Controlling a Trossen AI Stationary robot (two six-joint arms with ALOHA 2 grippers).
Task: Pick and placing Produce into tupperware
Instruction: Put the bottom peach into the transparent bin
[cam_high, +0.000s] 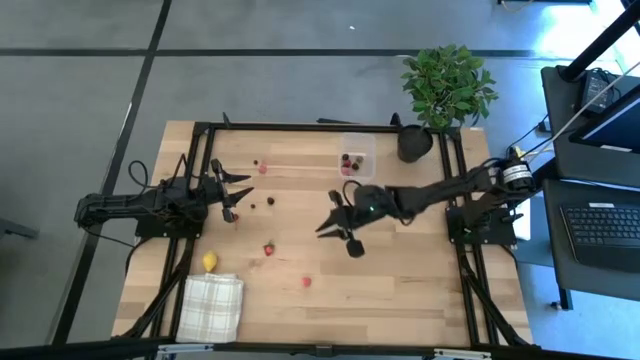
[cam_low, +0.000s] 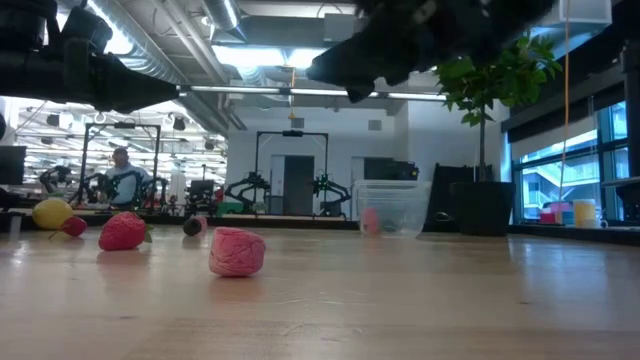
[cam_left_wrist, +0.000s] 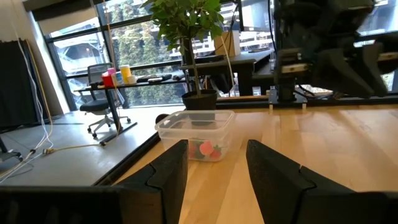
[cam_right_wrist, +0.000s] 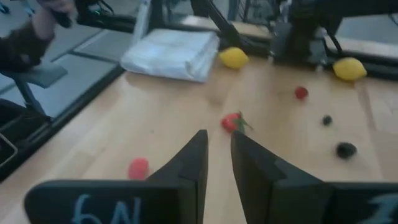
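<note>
Tupperware (cam_high: 357, 155) at the far side of the table (cam_high: 400, 290), just beside the black plant pot (cam_high: 414, 143), with a few red and dark pieces inside. Rest of the produce scattered over the wood: lemon (cam_high: 210, 262) next to the folded checked cloth (cam_high: 211, 305) at the near left corner, strawberry (cam_high: 268, 248) a little to the right of it, a pink-red piece (cam_high: 307, 282) nearer the front edge, another red piece (cam_high: 263, 168) and small dark berries (cam_high: 271, 200) toward the far left.

Left gripper (cam_high: 243, 190) well above the left half of the table, near the dark berries, pointing across at the clear box. Jaws partly open, nothing between them.

Right gripper (cam_high: 333, 214) above the middle of the table, well apart from the box, aimed toward the strawberry and the cloth. Jaws nearly closed, only a thin slit left, empty.

Seen level from the table top: pink piece in front, strawberry and lemon behind at left, box farther back beside the pot.
</note>
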